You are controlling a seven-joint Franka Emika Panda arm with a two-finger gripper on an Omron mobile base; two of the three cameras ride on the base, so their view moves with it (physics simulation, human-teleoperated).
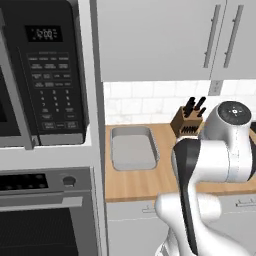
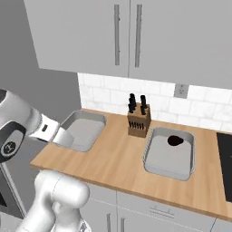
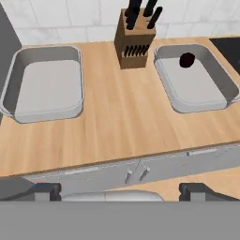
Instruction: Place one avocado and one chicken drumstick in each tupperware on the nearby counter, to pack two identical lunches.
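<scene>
Two pale-grey tupperware trays sit on the tan counter (image 3: 117, 122). The left tupperware (image 3: 44, 86) (image 2: 84, 131) (image 1: 131, 150) holds nothing. In the right tupperware (image 3: 197, 91) (image 2: 167, 158), a dark avocado (image 3: 187, 59) (image 2: 175, 140) lies near the far rim. My gripper (image 3: 119, 190) hangs open in front of the counter's edge, well back from both trays, and its fingertips (image 3: 44, 190) stand wide apart with nothing between them. The chicken drumstick is out of view.
A brown wooden knife block (image 3: 136, 42) (image 2: 139, 120) (image 1: 189, 121) stands against the tiled wall between the trays. A dark stovetop (image 2: 225, 158) borders the counter on the right. A microwave (image 1: 47, 70) and an oven (image 1: 45, 215) stand to the left.
</scene>
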